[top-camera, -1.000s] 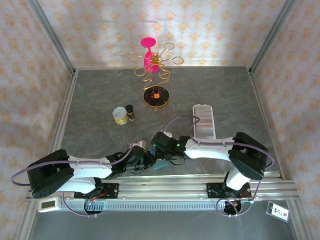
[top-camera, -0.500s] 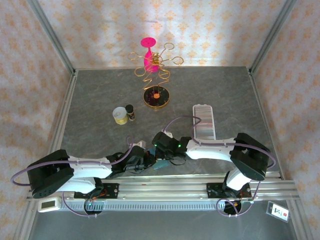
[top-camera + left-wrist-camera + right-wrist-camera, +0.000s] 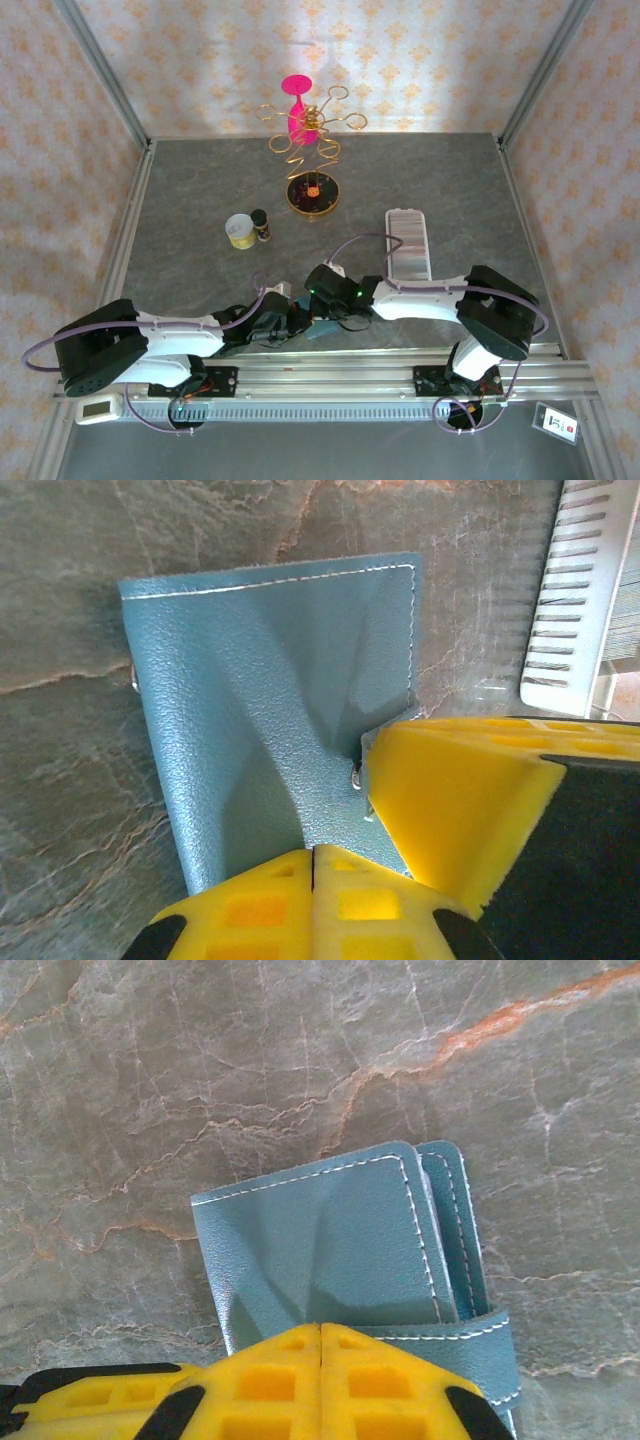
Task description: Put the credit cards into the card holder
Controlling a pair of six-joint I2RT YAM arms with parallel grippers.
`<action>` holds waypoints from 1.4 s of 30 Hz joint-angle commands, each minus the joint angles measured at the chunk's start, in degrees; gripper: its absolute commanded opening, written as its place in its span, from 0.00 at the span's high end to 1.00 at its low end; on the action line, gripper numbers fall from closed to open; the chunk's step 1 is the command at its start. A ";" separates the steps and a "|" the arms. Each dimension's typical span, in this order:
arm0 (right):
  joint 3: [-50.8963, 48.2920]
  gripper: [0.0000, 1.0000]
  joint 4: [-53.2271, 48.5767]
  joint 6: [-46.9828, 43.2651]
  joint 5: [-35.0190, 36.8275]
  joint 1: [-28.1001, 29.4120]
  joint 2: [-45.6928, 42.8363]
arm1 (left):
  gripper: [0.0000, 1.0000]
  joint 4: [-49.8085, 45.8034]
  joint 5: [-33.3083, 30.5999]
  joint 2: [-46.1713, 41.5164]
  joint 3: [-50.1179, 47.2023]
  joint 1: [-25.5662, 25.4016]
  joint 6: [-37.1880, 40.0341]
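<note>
A lab test booth: aluminium rails, patterned backdrop walls.

White left arm and right arm, black joints, lilac cables above the rail, yellow gridded fingers, perhaps foam.

Top cam sits high behind the arm bases, looking down over the whole table. Both wrist cams hang super close, aimed down past their yellow fingers at the same teal wallet, which the top cam catches too.
</note>
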 commanded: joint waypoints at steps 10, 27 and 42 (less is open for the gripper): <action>-11.57 1.00 0.47 5.82 1.00 2.34 2.17 | 1.00 -1.96 -2.02 -3.63 -1.33 -0.31 0.35; 8.48 0.55 4.22 0.72 16.95 -0.61 -6.27 | 0.38 -50.13 -32.80 -27.27 19.02 12.25 22.36; -15.22 0.09 28.89 -45.22 26.73 -42.92 -40.18 | 0.01 -30.59 -47.19 -17.05 27.53 40.97 48.84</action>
